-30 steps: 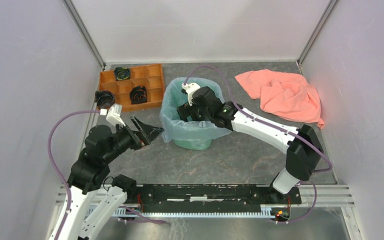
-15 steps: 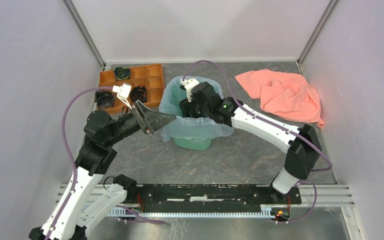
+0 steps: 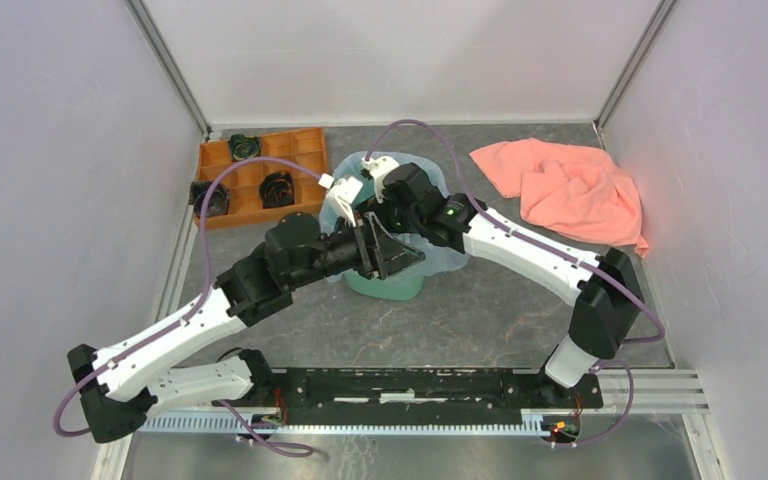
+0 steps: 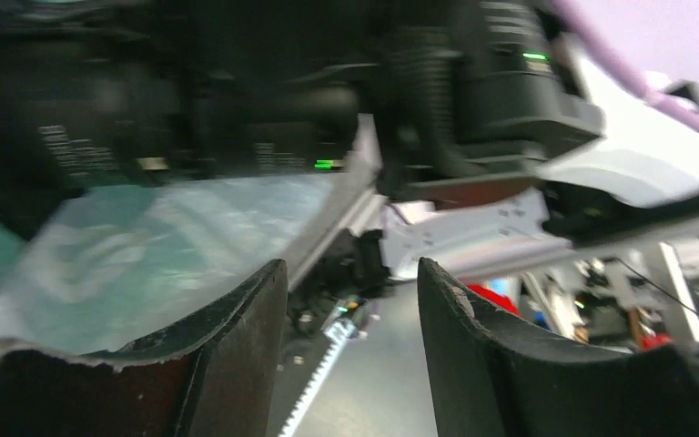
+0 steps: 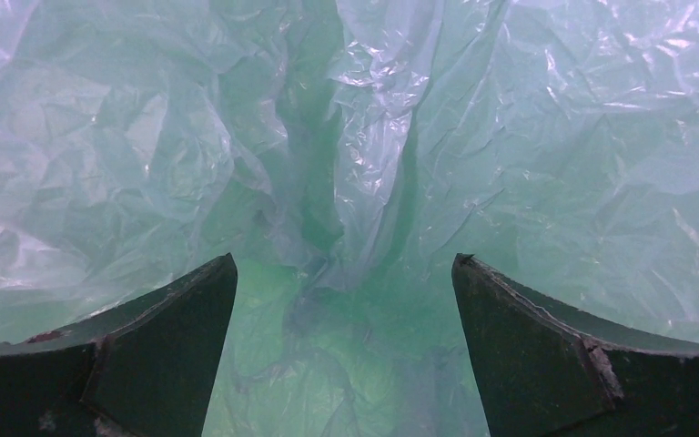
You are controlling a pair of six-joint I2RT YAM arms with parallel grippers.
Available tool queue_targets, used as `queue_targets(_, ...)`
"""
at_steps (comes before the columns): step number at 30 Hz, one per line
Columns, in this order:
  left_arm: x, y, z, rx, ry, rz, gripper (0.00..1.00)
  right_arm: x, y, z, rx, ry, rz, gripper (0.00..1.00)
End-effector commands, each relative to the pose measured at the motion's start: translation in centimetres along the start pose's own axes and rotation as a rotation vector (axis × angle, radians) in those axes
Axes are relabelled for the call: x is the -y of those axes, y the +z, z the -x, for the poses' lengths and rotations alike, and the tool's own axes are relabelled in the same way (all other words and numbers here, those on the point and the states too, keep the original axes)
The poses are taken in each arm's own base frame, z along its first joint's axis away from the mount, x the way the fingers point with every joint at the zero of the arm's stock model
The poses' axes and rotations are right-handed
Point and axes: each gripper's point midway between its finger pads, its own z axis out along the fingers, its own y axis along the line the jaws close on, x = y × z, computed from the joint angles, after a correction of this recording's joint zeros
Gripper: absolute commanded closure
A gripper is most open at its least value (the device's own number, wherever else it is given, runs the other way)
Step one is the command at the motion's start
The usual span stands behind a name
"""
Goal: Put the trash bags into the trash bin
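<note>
I count one trash bag (image 5: 373,137), one trash bin (image 3: 388,288), one pink cloth (image 3: 570,190) and one orange tray (image 3: 260,175) on the worktop (image 3: 480,320). White lettering (image 4: 71,155) is too blurred to read. My right hand (image 5: 346,355) is spread wide inside the bin, the bag straight ahead, ungripped. My left hand (image 4: 350,355) is parted less widely and empty, with bag film ahead-left.

The dark mottled desk (image 3: 480,320) carries an orange tray (image 3: 309,162) far left, the trash bin (image 3: 390,288) mid-desk, and a pink cloth (image 3: 570,190) far right.
</note>
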Motion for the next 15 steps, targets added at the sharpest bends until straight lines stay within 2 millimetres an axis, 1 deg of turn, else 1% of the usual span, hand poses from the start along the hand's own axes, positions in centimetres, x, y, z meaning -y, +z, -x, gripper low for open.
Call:
queue_targets(1,-5.6,0.2,1.3,0.116,0.077,0.251,0.39,-1.3,-1.8,2.8,0.096,0.025,0.070,0.04)
queue_targets(2,-6.8,0.2,1.0,0.118,0.077,0.294,0.39,-1.4,-2.0,2.9,0.102,0.028,0.075,0.04)
queue_targets(4,-8.3,0.2,0.2,0.100,0.070,0.346,0.39,-1.5,-2.4,3.3,0.120,0.032,0.078,0.04)
queue_targets(7,-10.1,0.2,-1.4,0.054,0.049,0.406,0.40,-1.7,-3.5,4.5,0.162,0.037,0.088,0.03)
queue_targets(10,-10.7,0.0,-2.4,0.036,0.022,0.408,0.40,-1.9,-4.6,5.7,0.199,0.045,0.095,0.04)
queue_targets(13,-11.0,-0.1,-3.1,0.021,0.010,0.410,0.39,-1.4,-5.6,6.9,0.244,0.052,0.078,0.03)
queue_targets(15,-10.9,-0.1,-3.4,0.008,0.003,0.401,0.39,-1.1,-6.3,7.8,0.277,0.060,0.070,0.02)
